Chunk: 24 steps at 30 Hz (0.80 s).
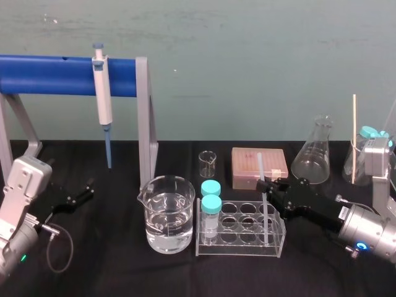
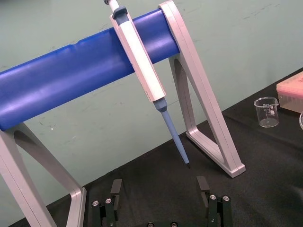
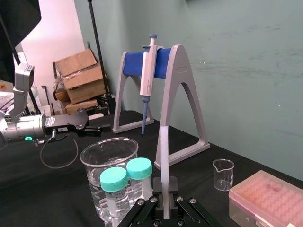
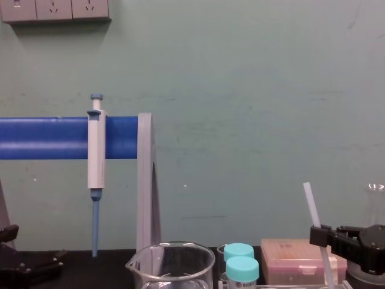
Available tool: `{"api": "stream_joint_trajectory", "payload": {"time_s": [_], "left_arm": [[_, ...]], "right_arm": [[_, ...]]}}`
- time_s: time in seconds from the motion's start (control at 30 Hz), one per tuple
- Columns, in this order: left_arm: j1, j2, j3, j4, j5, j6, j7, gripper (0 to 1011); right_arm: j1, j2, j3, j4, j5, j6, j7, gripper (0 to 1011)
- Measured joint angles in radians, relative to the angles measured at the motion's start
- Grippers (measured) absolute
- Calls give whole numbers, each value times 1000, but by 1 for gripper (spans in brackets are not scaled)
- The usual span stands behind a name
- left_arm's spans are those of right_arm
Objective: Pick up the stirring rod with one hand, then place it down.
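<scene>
The stirring rod (image 1: 263, 185) is a thin translucent-white stick standing almost upright, tilted slightly. Its lower part reaches down into a right-hand cell of the clear tube rack (image 1: 241, 244). My right gripper (image 1: 270, 186) comes in from the right and is shut on the rod around mid-length. From the chest view the rod (image 4: 311, 205) rises above the black right gripper (image 4: 320, 236). In the right wrist view the rod (image 3: 164, 142) runs straight up from between the fingers. My left gripper (image 2: 159, 189) rests at the far left of the table, open with nothing between its fingers.
Left of the rack stands a beaker of water (image 1: 166, 213); two teal-capped tubes (image 1: 211, 204) sit in the rack's left end. Behind are a small beaker (image 1: 208, 164), a pink tip box (image 1: 260, 167) and a conical flask (image 1: 312, 154). A white-and-blue pipette (image 1: 102, 93) hangs on the blue-barred stand (image 1: 55, 75).
</scene>
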Motion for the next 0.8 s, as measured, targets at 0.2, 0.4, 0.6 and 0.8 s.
{"api": "stream_joint_trajectory", "payload": {"time_s": [0.2,0.4,0.6,0.8], "left_arm": [[0,0,0,0,0,0,0,1000],[0,0,0,0,0,0,0,1000],[0,0,0,0,0,0,0,1000],[0,0,0,0,0,0,0,1000]], "right_arm": [[0,0,0,0,1,0,0,123],[0,0,1,0,2,0,1,311],[0,0,1,0,3,0,2,483],[0,0,1,0,4,-1,3,684]]}}
